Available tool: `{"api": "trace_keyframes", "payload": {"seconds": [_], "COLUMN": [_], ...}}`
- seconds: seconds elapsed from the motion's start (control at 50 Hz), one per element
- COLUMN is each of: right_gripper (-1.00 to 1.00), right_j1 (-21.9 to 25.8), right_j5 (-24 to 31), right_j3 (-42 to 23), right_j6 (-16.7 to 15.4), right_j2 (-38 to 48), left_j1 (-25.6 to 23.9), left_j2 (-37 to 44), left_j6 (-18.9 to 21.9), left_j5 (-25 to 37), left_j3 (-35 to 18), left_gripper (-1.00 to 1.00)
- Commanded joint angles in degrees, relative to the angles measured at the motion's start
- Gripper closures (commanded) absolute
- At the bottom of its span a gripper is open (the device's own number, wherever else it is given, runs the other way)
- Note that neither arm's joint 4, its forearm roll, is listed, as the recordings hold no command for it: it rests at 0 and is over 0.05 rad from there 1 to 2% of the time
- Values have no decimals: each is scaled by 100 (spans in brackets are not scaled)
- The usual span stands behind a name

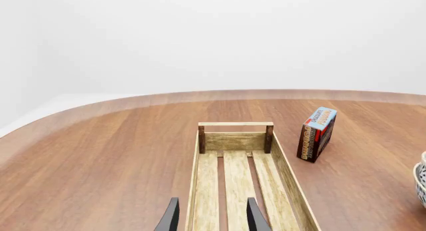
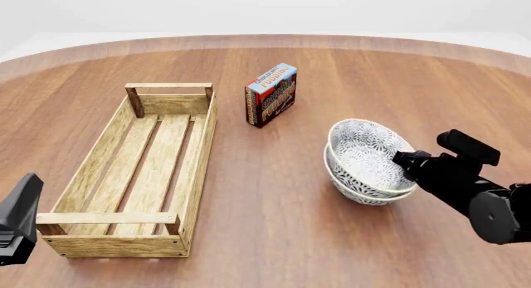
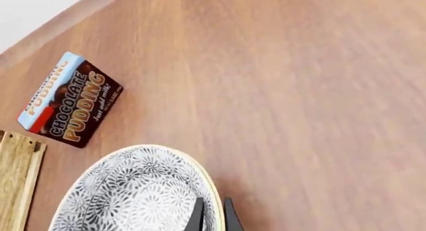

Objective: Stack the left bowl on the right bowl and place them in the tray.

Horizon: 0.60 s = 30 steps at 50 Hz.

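Observation:
Two white bowls with a grey flower pattern sit nested as a stack [image 2: 365,160] on the table, right of centre; the upper one is tilted. My right gripper [image 2: 404,158] is shut on the upper bowl's right rim; the right wrist view shows its fingers [image 3: 196,217] pinching the rim [image 3: 133,191]. The light-wood slatted tray [image 2: 199,157] lies at the left with nothing in it. My left gripper [image 1: 213,218] is open and empty over the tray's near end [image 1: 236,124]. The left wrist view catches a bowl's edge [image 1: 420,183].
A small chocolate pudding box [image 2: 272,95] stands upright between the tray's far end and the bowls; it also shows in the left wrist view [image 1: 317,133] and the right wrist view [image 3: 67,99]. The brown wooden table has a curved far edge [image 2: 265,39].

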Motion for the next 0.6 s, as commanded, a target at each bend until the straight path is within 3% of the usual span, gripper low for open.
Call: {"api": "trace_keyframes", "payload": {"seconds": [0.02,0.16,0.36,0.48,0.6], "right_gripper": [100,100,100,100,100], "right_j1": [423,357,469,579,722], "right_j5": [404,902,2499,2977,3102], "right_j3": [271,363,-40,-379,-638], "right_j6": [-91,-56,-171,-189,-180], "right_j2": [-422,-1321,-3221,-3546,-3531], "left_j1": [0,0,0,0,0], "left_j2": [0,0,0,0,0], "left_j6": [0,0,0,0,0], "left_j5": [0,0,0,0,0], "left_j3": [0,0,0,0,0], "left_gripper": [-100,-100,-100,-100,-100]}}
